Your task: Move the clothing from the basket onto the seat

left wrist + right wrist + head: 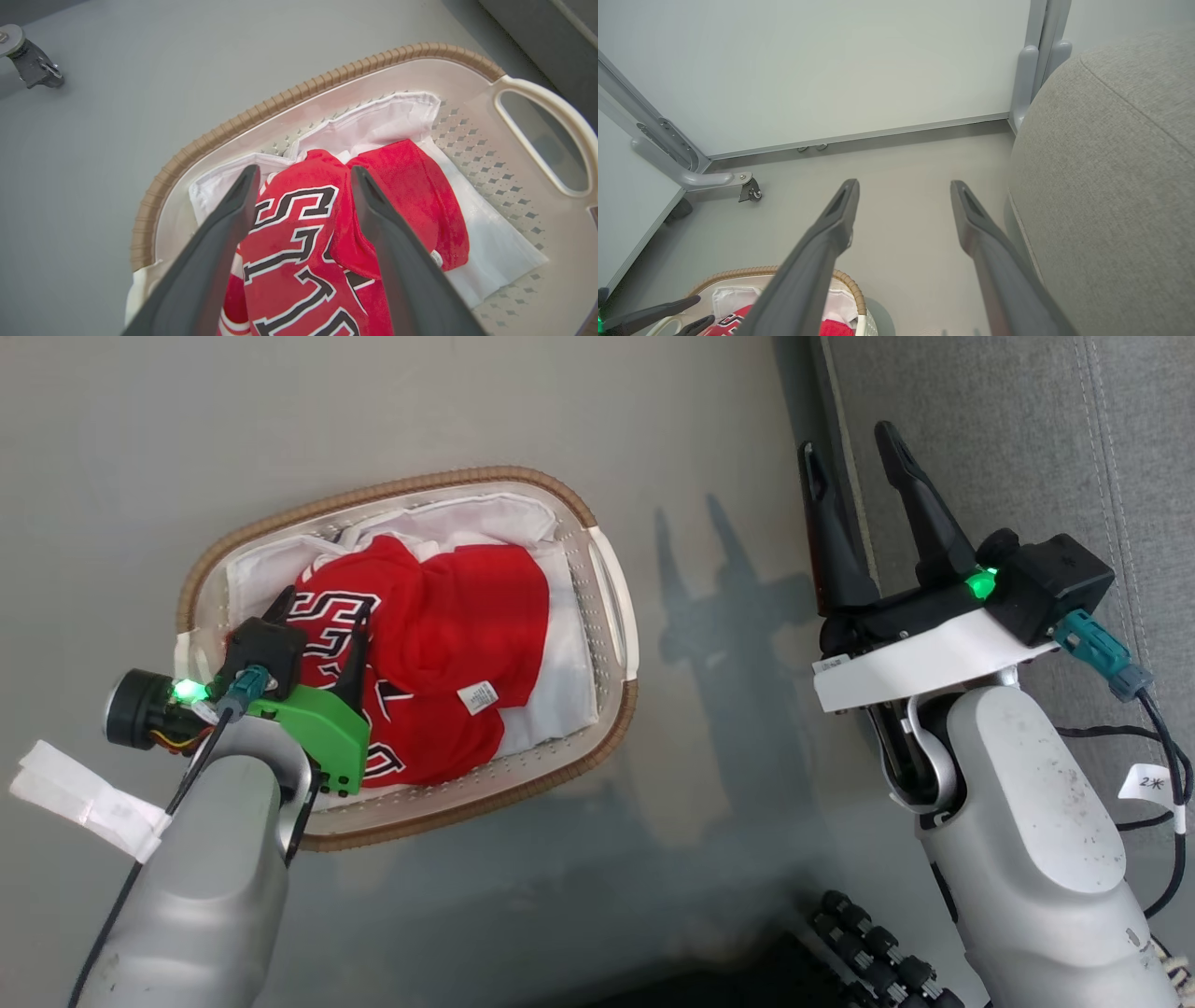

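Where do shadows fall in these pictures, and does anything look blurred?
Head view: the right hand casts a soft two-pronged shadow on the floor, between basket and seat. Left wrist view: the left hand has slightly soft fingers, while the clothing looks sharp.

Smooth grey floor — glossy, catching soft shadows — meets pale partition panels framed in grey metal, on a small caster.

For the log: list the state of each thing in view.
clothing: crumpled, lying in the basket.
basket: upright on the floor, loaded.
seat: no clothing on its visible part.
left gripper: open above the clothing, gripping nothing.
right gripper: open, empty, beside the seat.
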`<state>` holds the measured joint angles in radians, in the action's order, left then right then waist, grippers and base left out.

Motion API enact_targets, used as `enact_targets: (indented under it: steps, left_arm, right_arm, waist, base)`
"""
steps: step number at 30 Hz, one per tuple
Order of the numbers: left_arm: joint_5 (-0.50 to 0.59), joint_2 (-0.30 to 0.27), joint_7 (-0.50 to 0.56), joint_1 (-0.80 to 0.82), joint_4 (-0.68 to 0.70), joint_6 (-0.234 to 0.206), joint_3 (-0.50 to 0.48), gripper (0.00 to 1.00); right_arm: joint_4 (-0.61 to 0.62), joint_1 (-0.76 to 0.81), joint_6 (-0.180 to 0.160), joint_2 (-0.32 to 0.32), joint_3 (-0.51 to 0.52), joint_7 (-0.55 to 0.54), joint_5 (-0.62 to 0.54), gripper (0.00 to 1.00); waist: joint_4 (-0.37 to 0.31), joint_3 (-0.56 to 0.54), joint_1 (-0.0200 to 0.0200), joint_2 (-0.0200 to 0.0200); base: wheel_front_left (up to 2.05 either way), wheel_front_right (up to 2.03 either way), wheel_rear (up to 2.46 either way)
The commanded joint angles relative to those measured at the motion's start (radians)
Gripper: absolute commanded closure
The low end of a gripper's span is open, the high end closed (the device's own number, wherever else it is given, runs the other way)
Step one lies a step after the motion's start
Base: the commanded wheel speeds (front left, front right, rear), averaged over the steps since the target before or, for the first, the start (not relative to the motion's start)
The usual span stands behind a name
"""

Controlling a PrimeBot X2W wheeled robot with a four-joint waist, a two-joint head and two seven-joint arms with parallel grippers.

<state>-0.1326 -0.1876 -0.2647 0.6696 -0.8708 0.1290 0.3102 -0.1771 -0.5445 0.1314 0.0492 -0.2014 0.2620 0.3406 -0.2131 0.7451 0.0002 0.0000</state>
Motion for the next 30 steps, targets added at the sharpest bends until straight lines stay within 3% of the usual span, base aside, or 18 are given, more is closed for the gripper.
enact_targets:
  steps: [1, 19, 26, 30]
  left_arm:
    - [0.015, -0.017, 0.001, 0.030, -0.017, -0.004, 0.006, 0.00]
    - [0.177, -0.039, 0.006, 0.241, -0.335, -0.105, 0.145, 0.00]
    - [0.221, -0.046, 0.038, 0.289, -0.386, -0.138, 0.200, 0.00]
    - [0.244, -0.049, 0.061, 0.310, -0.399, -0.135, 0.231, 0.00]
  right_arm:
    - [0.007, -0.011, -0.001, 0.003, -0.003, 0.004, 0.010, 0.00]
    - [0.012, -0.004, -0.001, 0.003, -0.018, 0.004, 0.056, 0.00]
    - [0.013, -0.005, -0.001, 0.003, -0.031, 0.004, 0.069, 0.00]
    - [0.016, -0.006, -0.001, 0.003, -0.040, 0.004, 0.078, 0.00]
  waist:
    - [-0.050, 0.062, -0.0002, 0.0000]
    - [-0.086, 0.116, -0.0002, 0.0000]
    - [-0.095, 0.130, -0.0002, 0.0000]
    - [-0.102, 0.137, -0.0002, 0.0000]
  base:
    - [0.00, 0.00, 0.00]
    - [0.00, 0.00, 0.00]
    - [0.00, 0.00, 0.00]
    - [0.00, 0.00, 0.00]
